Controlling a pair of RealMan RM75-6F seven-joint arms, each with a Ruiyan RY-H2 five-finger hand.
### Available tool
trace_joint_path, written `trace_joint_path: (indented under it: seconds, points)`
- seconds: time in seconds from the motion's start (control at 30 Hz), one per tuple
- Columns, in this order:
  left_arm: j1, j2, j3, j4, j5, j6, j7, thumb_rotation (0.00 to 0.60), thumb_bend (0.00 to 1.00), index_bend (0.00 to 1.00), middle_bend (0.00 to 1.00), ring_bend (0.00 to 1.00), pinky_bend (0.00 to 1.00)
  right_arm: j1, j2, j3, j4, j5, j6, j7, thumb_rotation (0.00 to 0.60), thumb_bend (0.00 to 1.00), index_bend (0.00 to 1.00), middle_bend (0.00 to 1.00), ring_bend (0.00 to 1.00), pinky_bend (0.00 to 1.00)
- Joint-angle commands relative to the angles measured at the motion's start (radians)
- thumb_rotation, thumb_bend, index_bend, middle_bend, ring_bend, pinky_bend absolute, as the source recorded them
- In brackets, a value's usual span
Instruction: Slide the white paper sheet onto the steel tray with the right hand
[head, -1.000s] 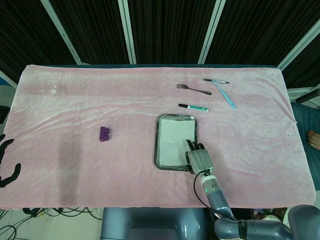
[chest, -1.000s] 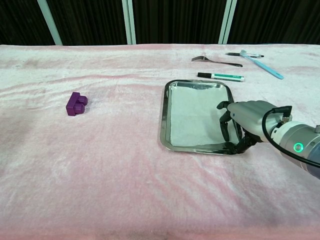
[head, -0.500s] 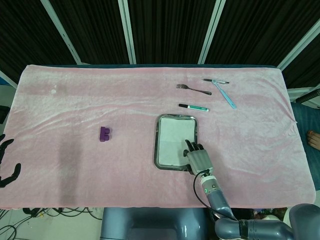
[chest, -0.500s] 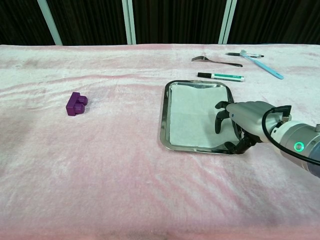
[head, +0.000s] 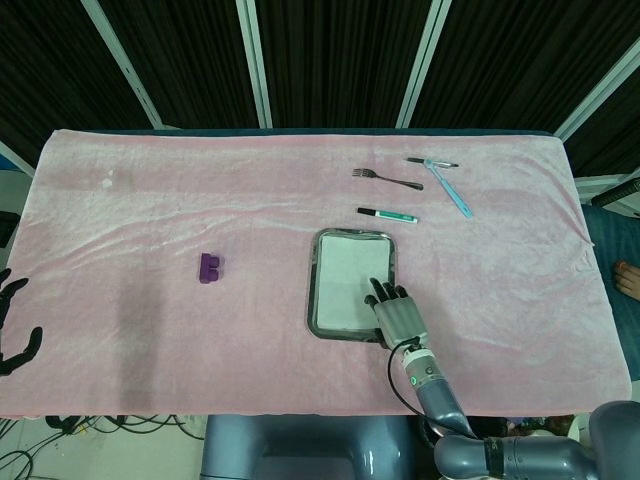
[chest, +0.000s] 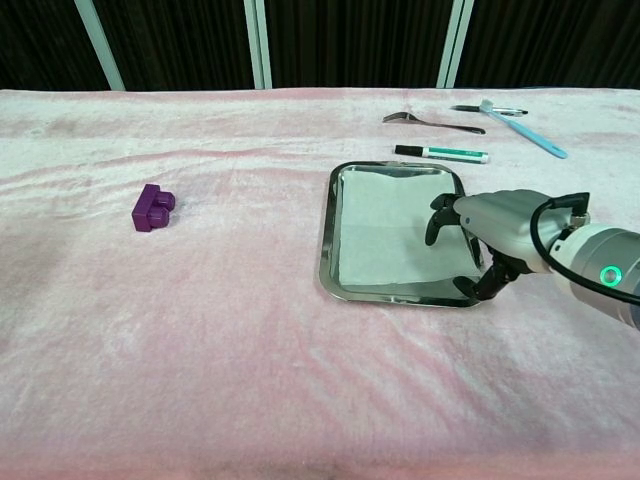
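The white paper sheet (head: 349, 279) (chest: 385, 227) lies flat inside the steel tray (head: 313, 287) (chest: 327, 244), which rests on the pink cloth right of centre. My right hand (head: 397, 316) (chest: 492, 232) hovers over the tray's near right corner, raised off the sheet, fingers curled downward and apart, holding nothing. At the far left edge of the head view my left hand (head: 14, 325) shows only as dark fingers spread apart, off the table.
A purple block (head: 210, 267) (chest: 152, 207) sits left of the tray. Behind the tray lie a green-and-white marker (head: 387, 214) (chest: 441, 153), a fork (head: 386, 180) (chest: 430, 122), a blue toothbrush (head: 447, 187) (chest: 520, 127) and a dark pen (head: 431, 161).
My right hand has lifted off the paper and stayed over the tray's near right corner. The sheet and tray have stayed in place.
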Motion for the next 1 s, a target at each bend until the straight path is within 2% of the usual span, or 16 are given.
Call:
trace_joint_path:
  seconds: [0.03,0.23,0.37,0.57,0.83,1.0]
  points:
    - [0.000,0.000,0.000,0.000,-0.001,0.000,-0.001,0.600,0.40,0.15,0.04,0.00,0.00,0.028,0.040,0.001,-0.052,0.072,-0.006,-0.056,0.600,0.35,0.23,0.03,0.09,0.16]
    - [0.000,0.000,0.000,0.000,-0.001,-0.002,0.000,0.600,0.40,0.15,0.04,0.00,0.00,0.076,0.100,0.009,-0.133,0.207,-0.031,-0.104,0.600,0.35,0.20,0.03,0.09,0.16]
    - [0.000,0.000,-0.001,-0.001,-0.002,-0.001,0.000,0.600,0.40,0.15,0.04,0.00,0.00,0.089,0.107,0.019,-0.140,0.236,-0.046,-0.078,0.600,0.35,0.20,0.03,0.09,0.16]
    - [0.000,0.000,-0.002,-0.002,-0.004,0.000,0.000,0.600,0.39,0.15,0.04,0.00,0.00,0.085,0.068,0.018,-0.084,0.138,-0.039,0.004,0.600,0.38,0.20,0.04,0.09,0.16]
    - [0.001,0.000,-0.004,-0.002,-0.006,0.002,-0.003,0.600,0.39,0.15,0.04,0.00,0.00,0.062,-0.019,0.005,0.075,-0.031,-0.060,0.160,0.600,0.40,0.20,0.10,0.14,0.17]
    - [0.001,0.000,-0.003,-0.003,-0.005,0.001,-0.002,0.600,0.40,0.15,0.04,0.00,0.00,0.067,-0.062,0.005,0.146,-0.043,-0.088,0.195,0.600,0.40,0.20,0.10,0.14,0.17]
